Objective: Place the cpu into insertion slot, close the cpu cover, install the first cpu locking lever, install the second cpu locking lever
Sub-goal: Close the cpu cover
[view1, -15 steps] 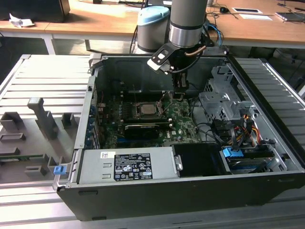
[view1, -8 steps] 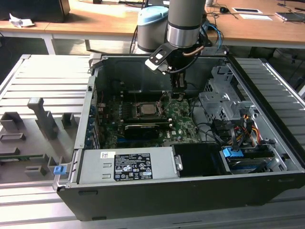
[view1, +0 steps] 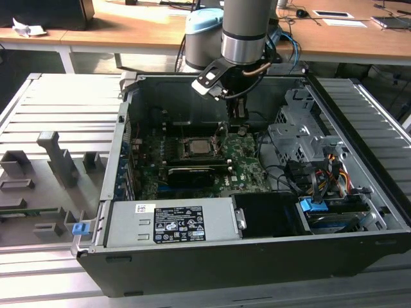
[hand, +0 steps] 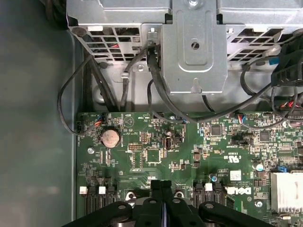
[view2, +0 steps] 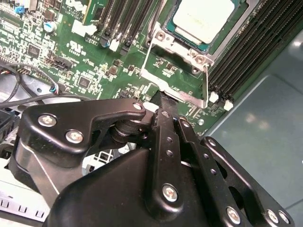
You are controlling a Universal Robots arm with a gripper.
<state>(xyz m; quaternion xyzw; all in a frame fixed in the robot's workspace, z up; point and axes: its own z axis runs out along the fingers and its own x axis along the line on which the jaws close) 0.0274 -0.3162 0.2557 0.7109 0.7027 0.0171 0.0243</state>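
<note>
The cpu (view2: 204, 18) lies flat in the insertion slot (view1: 182, 149) on the green motherboard, its pale face up. In the exterior view the cpu (view1: 196, 147) sits mid-board. The silver cpu cover (view2: 182, 47) stands raised beside the chip and is not yet closed over it. A thin wire lever (view2: 207, 78) runs along one side of the socket. My gripper (view2: 162, 98) is shut with nothing between its fingers, its tip just off the edge of the socket's metal plate. In the exterior view the gripper (view1: 239, 128) hangs over the board on the exterior view's right of the socket. In the first wrist view the gripper (hand: 161, 183) shows its fingers pressed together.
The open computer case holds a grey drive cage (view1: 298, 138) with loose cables (view1: 289, 173) on the exterior view's right. A black card (view1: 192, 173) lies in front of the socket, a power supply (view1: 173, 221) nearer still. Memory slots (view2: 251, 52) flank the socket.
</note>
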